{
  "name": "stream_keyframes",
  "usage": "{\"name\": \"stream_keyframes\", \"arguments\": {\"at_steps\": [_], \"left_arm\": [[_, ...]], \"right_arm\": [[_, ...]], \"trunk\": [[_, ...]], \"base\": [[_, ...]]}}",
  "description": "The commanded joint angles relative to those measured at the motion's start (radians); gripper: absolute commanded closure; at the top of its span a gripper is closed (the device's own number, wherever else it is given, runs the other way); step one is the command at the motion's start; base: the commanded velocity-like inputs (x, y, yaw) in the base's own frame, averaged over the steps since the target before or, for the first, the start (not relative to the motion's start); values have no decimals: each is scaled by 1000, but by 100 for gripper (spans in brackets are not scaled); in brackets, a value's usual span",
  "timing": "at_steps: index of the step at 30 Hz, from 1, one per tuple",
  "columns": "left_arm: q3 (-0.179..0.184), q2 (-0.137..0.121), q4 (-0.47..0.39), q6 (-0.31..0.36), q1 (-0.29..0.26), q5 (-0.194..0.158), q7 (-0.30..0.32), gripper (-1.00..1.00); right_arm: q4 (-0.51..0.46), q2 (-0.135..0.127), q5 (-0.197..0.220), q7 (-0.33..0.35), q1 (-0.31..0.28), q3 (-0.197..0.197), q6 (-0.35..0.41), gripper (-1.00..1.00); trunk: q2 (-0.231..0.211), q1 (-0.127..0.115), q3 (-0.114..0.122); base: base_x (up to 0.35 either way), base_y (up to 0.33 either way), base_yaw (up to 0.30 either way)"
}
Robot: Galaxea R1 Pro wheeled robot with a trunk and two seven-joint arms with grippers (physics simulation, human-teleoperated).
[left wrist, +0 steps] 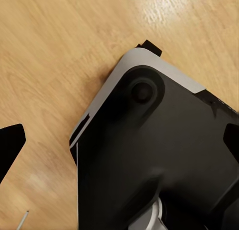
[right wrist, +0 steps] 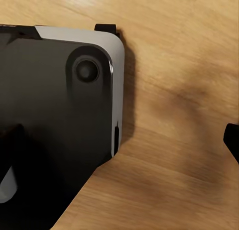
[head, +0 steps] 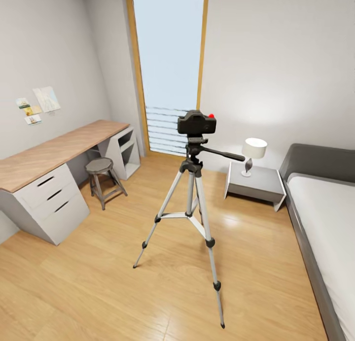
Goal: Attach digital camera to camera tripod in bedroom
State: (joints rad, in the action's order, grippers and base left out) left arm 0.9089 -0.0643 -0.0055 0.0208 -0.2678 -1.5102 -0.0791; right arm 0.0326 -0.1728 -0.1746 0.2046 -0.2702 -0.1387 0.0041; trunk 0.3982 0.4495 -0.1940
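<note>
The digital camera (head: 196,122), matte black with a red button, sits level on the head of the camera tripod (head: 191,193). The tripod stands on the wood floor in the middle of the bedroom, its pan handle (head: 224,154) pointing right. In the left wrist view my left gripper (left wrist: 119,140) hangs open over my own base and the floor, fingertips (left wrist: 11,145) far apart with nothing between them. My right gripper (right wrist: 119,140) is also open and empty, with one fingertip (right wrist: 232,139) at the frame's edge.
A wood-topped desk (head: 54,156) with drawers runs along the left wall, and a grey stool (head: 102,176) stands before it. A white nightstand (head: 256,186) with a lamp (head: 252,153) and a grey bed (head: 325,222) are on the right. A tall window (head: 170,65) is behind the tripod.
</note>
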Motion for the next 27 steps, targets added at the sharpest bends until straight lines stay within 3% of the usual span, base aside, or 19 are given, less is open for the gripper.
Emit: {"name": "stream_keyframes", "arguments": {"at_steps": [1, 27], "left_arm": [[8, 0, -1, 2, -1, -7, -4, -100], [8, 0, -1, 2, -1, -7, -4, -100]], "right_arm": [[2, 0, -10, 3, -1, -9, 0, -100], [2, -2, -10, 2, -1, -9, 0, -100]], "trunk": [[2, 1, 0], [2, 1, 42]], "base": [[0, 0, 0], [0, 0, 0]]}}
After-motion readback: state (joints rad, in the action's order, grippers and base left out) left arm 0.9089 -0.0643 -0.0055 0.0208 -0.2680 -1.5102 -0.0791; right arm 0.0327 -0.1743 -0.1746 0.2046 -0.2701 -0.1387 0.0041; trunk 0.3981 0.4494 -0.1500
